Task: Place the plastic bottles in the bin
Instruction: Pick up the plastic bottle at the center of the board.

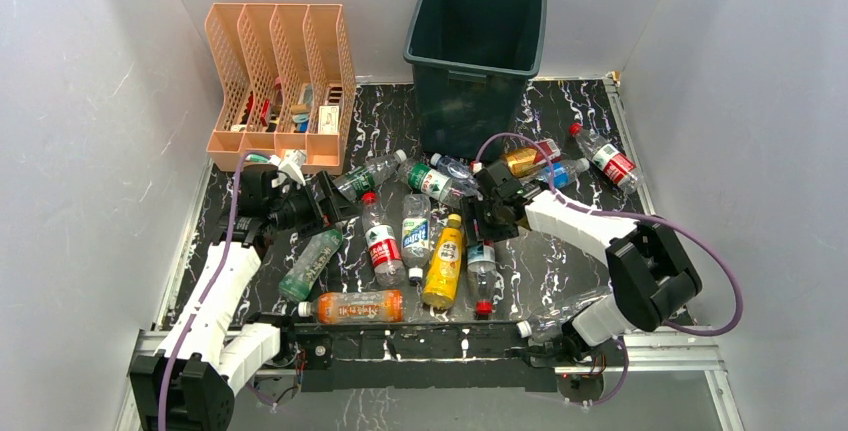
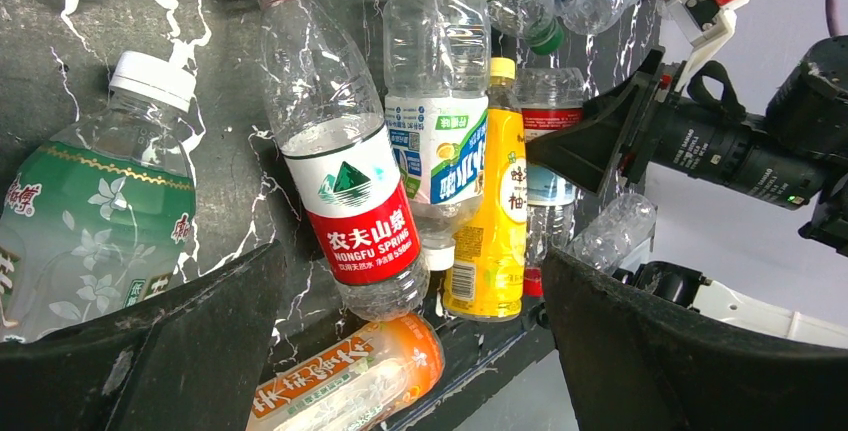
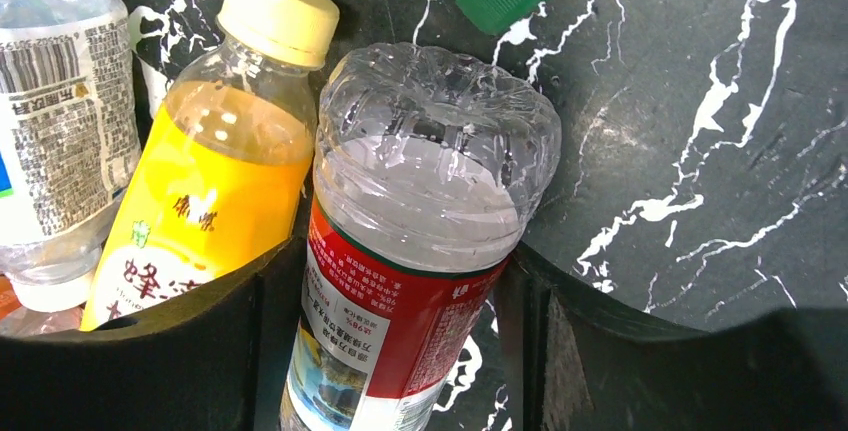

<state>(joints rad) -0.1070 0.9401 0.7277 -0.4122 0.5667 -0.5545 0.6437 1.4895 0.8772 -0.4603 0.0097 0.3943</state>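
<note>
The dark green bin (image 1: 475, 51) stands at the back centre. Several plastic bottles lie on the black marble table (image 1: 570, 241) in front of it. My right gripper (image 1: 486, 221) (image 3: 400, 261) is shut on the base end of a clear red-labelled bottle (image 1: 481, 263) (image 3: 420, 251), which lies next to a yellow bottle (image 1: 445, 261) (image 3: 200, 201). My left gripper (image 1: 330, 203) (image 2: 408, 261) is open wide and empty, above a red-labelled Nongfu bottle (image 2: 345, 181) and an orange bottle (image 1: 355, 306) (image 2: 350, 381). A green-labelled bottle (image 2: 90, 221) lies to its left.
A peach file organizer (image 1: 280, 81) stands at the back left, close behind my left gripper. More bottles (image 1: 605, 159) lie at the back right beside the bin, and a clear one (image 1: 560, 316) lies by the right arm's base. White walls close in both sides.
</note>
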